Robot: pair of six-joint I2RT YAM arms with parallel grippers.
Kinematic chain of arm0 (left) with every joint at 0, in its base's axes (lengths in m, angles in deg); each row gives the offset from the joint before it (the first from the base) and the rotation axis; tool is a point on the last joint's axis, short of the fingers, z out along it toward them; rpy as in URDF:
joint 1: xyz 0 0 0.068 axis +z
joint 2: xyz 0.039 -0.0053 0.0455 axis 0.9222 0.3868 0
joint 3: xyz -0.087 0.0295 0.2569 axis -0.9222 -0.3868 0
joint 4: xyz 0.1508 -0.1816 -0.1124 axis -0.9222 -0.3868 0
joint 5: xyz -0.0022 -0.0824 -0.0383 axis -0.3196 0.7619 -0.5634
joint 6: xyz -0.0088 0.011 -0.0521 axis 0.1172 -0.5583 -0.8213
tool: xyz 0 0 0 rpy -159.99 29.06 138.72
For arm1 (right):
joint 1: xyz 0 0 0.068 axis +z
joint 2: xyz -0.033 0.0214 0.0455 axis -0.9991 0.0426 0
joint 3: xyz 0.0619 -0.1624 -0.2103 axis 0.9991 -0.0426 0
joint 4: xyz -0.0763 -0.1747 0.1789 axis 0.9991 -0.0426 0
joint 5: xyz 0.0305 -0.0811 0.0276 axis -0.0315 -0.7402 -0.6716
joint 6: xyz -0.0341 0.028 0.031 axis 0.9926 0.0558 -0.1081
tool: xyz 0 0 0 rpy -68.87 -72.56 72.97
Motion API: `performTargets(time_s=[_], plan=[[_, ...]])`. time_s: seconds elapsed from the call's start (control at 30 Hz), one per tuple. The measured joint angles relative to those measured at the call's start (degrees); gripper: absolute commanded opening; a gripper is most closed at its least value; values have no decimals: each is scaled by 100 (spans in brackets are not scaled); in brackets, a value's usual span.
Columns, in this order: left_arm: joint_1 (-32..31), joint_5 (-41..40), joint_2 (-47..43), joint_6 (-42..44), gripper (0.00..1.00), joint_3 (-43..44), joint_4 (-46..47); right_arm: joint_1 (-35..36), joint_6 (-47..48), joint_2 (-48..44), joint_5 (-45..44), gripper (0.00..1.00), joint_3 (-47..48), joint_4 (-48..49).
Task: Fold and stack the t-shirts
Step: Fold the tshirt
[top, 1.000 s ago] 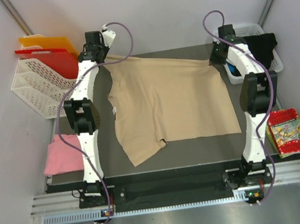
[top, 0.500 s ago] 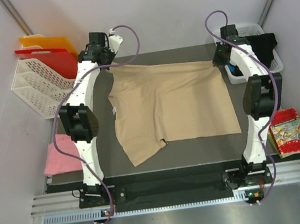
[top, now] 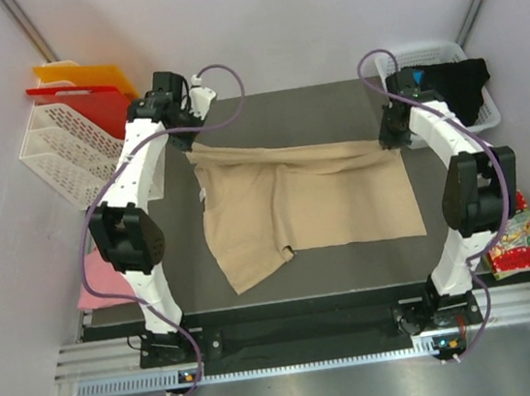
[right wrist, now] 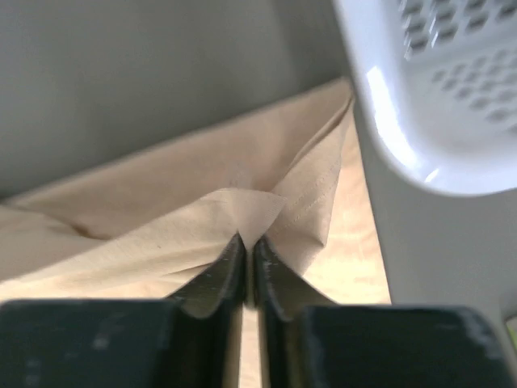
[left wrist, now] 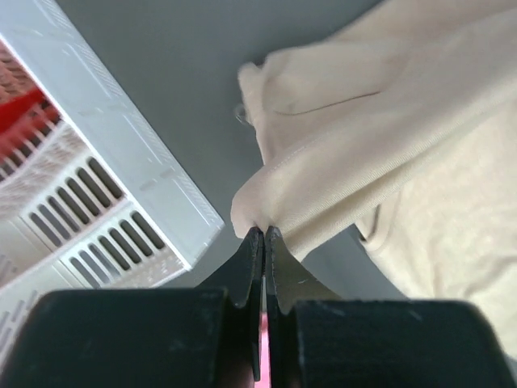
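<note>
top: far edge of beige t-shirt (top: 305,202) now lifted and drawn back over the table (top: 311,104); it was already held up a second ago. three t-shirts: beige on the table, pink t-shirt (top: 92,291) off its left edge, black t-shirt (top: 455,85) past its far-right corner.
left wrist: left gripper (left wrist: 264,234) jaws pinched tight on a beige fold.
right wrist: right gripper (right wrist: 249,242) jaws likewise clamped on a beige corner.

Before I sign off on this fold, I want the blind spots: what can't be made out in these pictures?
Pink t-shirt: top view, left arm covers part of it.
Black t-shirt: top view, bunched in the basket; print too small.
Printed packet: top view, right arm hides its upper part.
Beige t-shirt: wrist views cut it off at the edges; layers pinched in left pincer and right pincer hidden.
</note>
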Motion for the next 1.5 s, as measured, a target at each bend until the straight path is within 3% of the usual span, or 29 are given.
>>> performTargets(time_s=[0.03,0.17,0.2,0.3,0.33,0.43,0.6,0.83,0.97,1.07,1.2,1.5], plan=[[0,22,-17,-15,0,-11,-120,44,22,22,0,15,-111,-37],[0,190,-63,-22,0,-63,-684,184,74,144,-44,55,-409,-286],[0,299,-72,-7,0,-63,-892,223,105,146,-63,59,-485,-343],[0,702,-76,52,4,-61,-1335,295,125,146,-157,63,-503,-535],[0,855,-76,68,9,-63,-1416,297,129,146,-197,63,-455,-608],[-2,1189,-140,153,46,-249,-1493,297,114,146,-299,63,-170,-824],[-15,1384,-166,258,60,-376,-1768,293,59,297,-417,60,730,-925],[-52,1388,603,286,59,1357,-1827,291,39,1134,-426,54,1207,-863],[-120,1215,1204,214,51,1744,-1764,278,20,1569,-404,50,1200,-872],[-232,1097,1740,192,42,1805,-1757,256,7,1598,-398,49,1110,-863],[-348,1062,2251,186,38,1471,-1716,243,2,1497,-407,48,848,-793],[-326,671,2474,160,29,538,-1569,199,-4,1467,-415,44,684,-782]])
